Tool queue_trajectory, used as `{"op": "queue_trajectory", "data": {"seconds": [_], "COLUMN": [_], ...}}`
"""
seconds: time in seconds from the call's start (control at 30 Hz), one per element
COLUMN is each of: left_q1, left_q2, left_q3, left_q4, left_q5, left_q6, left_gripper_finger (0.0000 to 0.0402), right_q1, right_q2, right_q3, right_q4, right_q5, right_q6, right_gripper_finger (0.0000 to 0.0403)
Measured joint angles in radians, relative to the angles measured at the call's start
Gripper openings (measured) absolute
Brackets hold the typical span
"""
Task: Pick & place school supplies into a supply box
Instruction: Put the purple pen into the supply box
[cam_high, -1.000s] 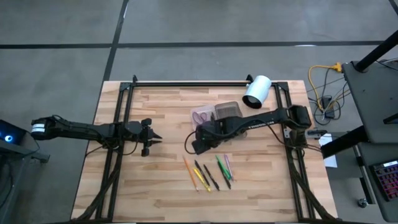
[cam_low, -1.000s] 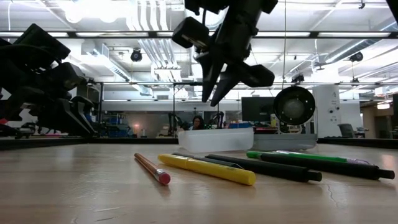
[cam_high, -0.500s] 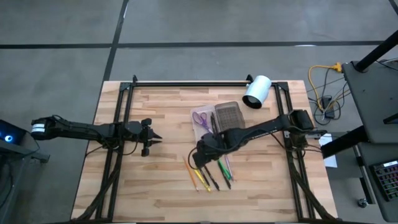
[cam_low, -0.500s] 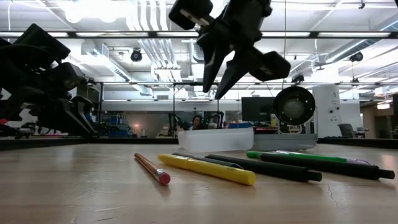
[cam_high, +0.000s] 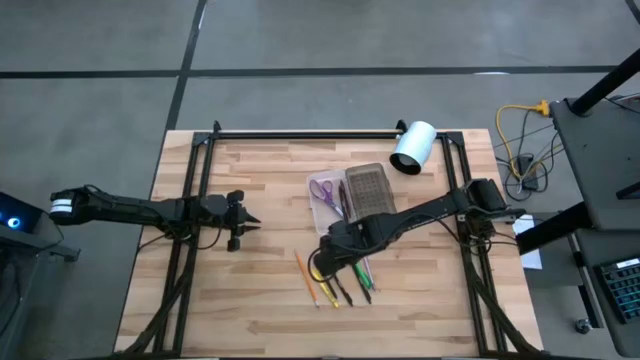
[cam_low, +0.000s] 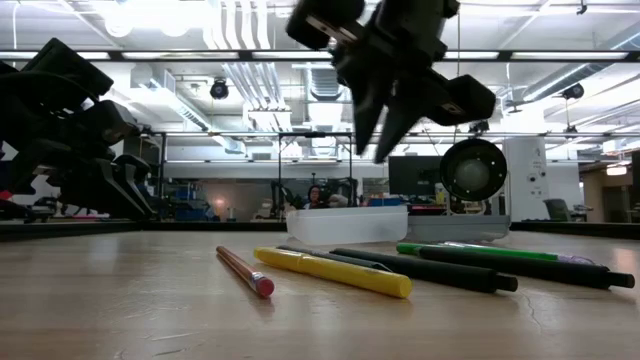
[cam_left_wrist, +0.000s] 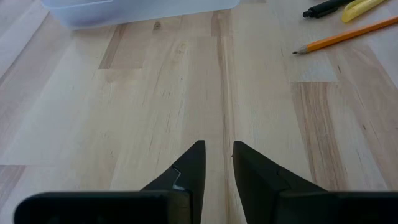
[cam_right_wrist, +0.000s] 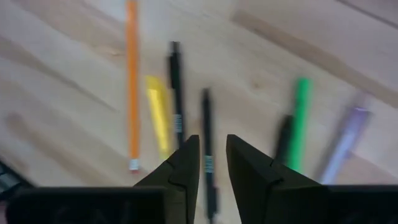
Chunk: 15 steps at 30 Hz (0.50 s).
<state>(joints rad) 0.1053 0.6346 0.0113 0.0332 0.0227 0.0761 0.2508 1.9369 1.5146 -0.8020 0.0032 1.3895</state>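
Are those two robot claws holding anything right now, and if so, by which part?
Nothing is held. The right gripper hangs over the loose pens with a narrow empty gap between its fingers; the left gripper waits over bare table, also empty.

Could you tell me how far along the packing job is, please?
Done: scissors and a dark pen lie in the box. In hand: nothing; the right gripper, slightly open, hovers over the pens. The left gripper waits empty. Left: the orange pencil and all those pens.
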Motion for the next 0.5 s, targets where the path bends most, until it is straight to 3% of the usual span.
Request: {"op": "queue_trajectory", "data": {"seconds": [0.27, 0.5], "left_q1": [0.000, 0.000], "left_q2": [0.000, 0.000], "left_q3": [0.000, 0.000], "left_q4": [0.000, 0.000], "left_q5": [0.000, 0.000], "left_q6": [0.000, 0.000], "left_gripper_finger": [0.0066, 0.0066], "right_q1": [0.002, 0.003], "right_q2": [0.000, 0.000], "right_q3": [-0.002, -0.020], "right_q4": [-0.228, -0.242], "right_q5": [0.026, 0.035], "right_q6": [0.058, 0.059], "right_gripper_finger": [0.0085, 0.0081]}}
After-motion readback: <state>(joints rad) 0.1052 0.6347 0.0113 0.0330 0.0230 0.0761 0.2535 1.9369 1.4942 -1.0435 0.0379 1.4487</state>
